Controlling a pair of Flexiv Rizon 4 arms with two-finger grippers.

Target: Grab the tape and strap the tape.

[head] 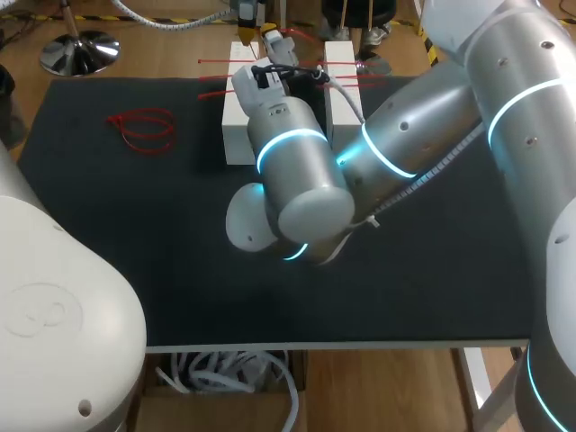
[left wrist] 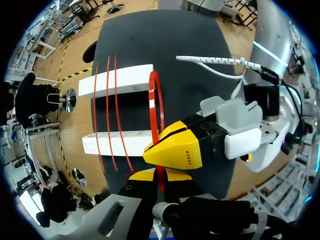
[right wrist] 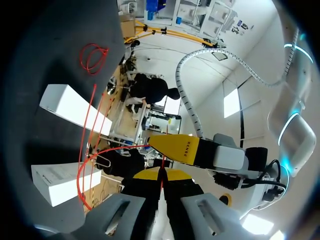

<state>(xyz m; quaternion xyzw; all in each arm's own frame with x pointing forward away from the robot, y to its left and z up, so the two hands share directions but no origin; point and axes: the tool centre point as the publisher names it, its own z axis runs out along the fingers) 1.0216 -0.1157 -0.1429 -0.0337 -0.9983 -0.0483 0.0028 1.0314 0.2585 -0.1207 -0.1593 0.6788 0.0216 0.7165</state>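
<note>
Left hand point(left wrist: 159, 179) is pinched shut on the near end of the red tape point(left wrist: 159, 100). The right hand point(left wrist: 174, 149) looks clamped on it too, just beside the left one and almost tip to tip, out at the far edge of the bench point(head: 135, 252). From that pinch point the tape curls away as a loop standing over the gap between the two white blocks point(left wrist: 117, 85), off to the right of the left hand, on the right arm's side. Guessing the tightening pull has to follow the tape's own line, or the loop just twists.
</note>
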